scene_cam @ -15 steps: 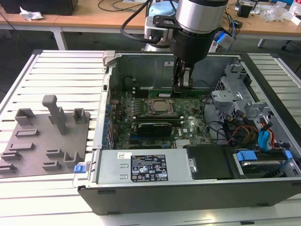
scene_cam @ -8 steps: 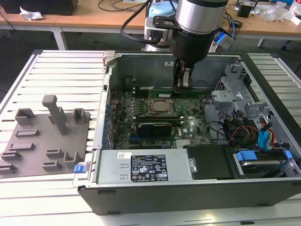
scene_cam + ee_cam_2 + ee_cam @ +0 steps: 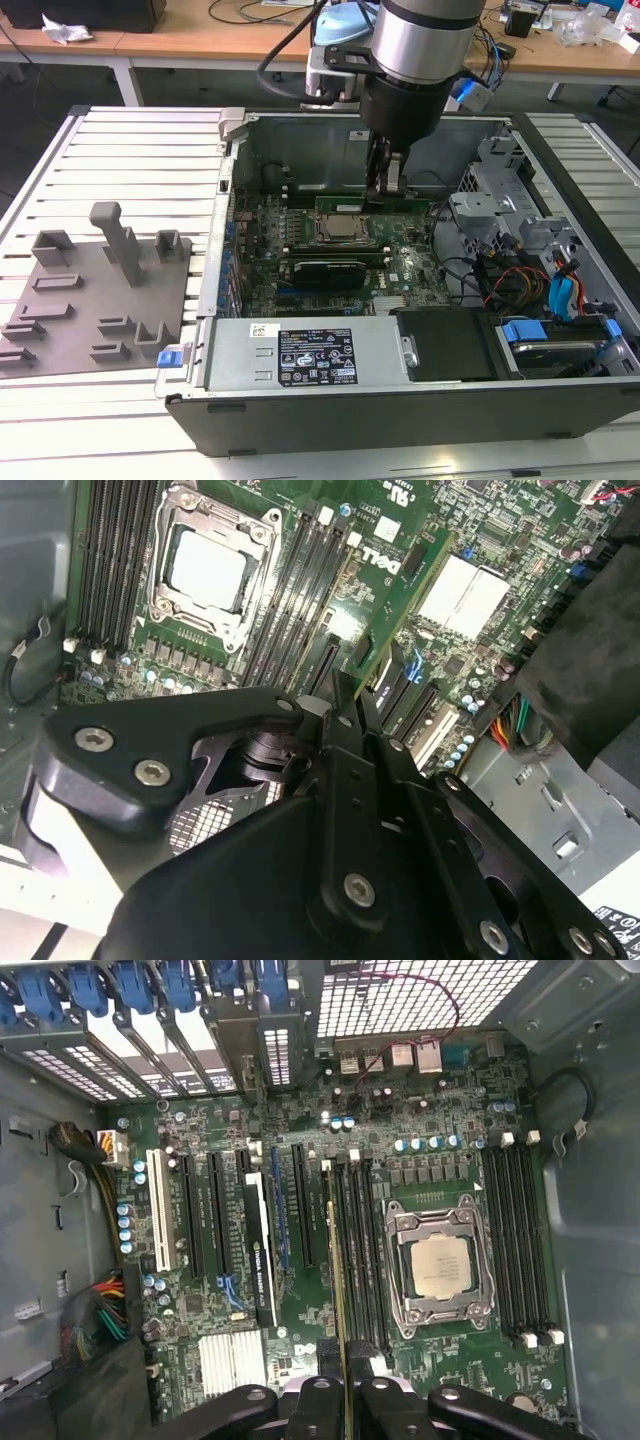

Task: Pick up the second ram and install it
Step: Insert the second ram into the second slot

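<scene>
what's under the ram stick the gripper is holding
The gripper holds the second ram edge-on over the memory slots beside the processor socket on the motherboard. The stick hides its own slot, so whether it is seated cannot be seen.

Print check: I can log DELL as legible wording.
I note white lettering [image 3: 388, 568] on the motherboard [image 3: 480, 520] near the processor socket [image 3: 212, 570]; a black sticker [image 3: 318, 362] on the grey cover [image 3: 230, 360], well apart from it.

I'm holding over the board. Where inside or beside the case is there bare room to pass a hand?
Bare ribbed table beyond the grey holder block, at the exterior view's left. Inside the case, bare metal between the rear wall and the motherboard. Crowded: around the gripper holding the second ram beside the CPU socket, and the cables.
</scene>
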`<action>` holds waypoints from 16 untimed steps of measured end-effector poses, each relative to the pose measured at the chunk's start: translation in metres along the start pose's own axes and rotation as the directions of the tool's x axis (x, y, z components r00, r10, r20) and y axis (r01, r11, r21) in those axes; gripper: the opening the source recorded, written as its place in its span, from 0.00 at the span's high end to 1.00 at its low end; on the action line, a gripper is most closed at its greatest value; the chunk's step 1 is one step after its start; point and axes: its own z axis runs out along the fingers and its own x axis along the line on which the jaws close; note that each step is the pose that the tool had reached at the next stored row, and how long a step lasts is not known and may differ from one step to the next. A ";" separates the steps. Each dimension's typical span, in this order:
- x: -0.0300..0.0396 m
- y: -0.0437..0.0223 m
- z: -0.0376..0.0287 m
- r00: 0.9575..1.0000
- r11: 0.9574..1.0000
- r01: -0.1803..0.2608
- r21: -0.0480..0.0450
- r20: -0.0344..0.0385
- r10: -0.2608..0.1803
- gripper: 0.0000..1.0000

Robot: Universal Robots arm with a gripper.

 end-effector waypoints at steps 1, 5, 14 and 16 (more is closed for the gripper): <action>0.0001 -0.0001 0.0020 1.000 1.000 0.000 0.000 0.000 0.000 0.86; 0.0002 -0.0002 0.0041 1.000 1.000 0.000 0.000 0.000 0.000 0.86; 0.0004 -0.0004 0.0092 1.000 1.000 0.000 0.000 0.000 0.000 0.86; 0.0005 -0.0005 0.0109 1.000 1.000 0.000 0.000 0.000 0.000 0.86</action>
